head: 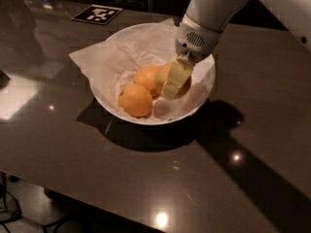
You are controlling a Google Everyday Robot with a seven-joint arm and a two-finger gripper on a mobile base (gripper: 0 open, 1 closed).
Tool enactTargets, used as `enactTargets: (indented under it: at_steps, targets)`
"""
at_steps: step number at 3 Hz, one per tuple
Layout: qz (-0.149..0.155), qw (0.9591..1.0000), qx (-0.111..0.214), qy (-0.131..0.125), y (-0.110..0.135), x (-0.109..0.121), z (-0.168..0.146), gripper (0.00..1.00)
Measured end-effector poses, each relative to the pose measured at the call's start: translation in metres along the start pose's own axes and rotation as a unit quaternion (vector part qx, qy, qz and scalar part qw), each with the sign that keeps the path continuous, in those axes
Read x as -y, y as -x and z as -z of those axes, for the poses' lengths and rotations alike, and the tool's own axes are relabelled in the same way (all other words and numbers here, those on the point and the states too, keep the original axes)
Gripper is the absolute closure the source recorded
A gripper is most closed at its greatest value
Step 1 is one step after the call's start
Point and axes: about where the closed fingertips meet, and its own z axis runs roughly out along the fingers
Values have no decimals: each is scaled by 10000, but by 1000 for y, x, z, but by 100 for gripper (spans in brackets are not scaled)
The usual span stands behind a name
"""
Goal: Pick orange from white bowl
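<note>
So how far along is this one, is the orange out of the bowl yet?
Done: the claw is inside the white bowl and grips the palest orange. In hand: the orange looks lifted just off the paper, not yet above the rim. Left: raise it clear; the two darker fruits lie untouched beside it.

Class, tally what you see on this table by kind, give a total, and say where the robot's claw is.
Oranges: 3, two loose, one gripped by the claw inside the bowl
White bowl: 1
Paper lining: 1
Marker card: 1
Total: 6
</note>
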Motion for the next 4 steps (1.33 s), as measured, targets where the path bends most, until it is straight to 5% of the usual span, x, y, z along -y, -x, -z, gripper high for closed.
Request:
enactTargets:
  at_steps: [2, 4]
  targets:
    - [469, 9976, 500, 93, 2, -18, 35, 100]
    - [1087, 9883, 1059, 177, -6, -44, 73, 100]
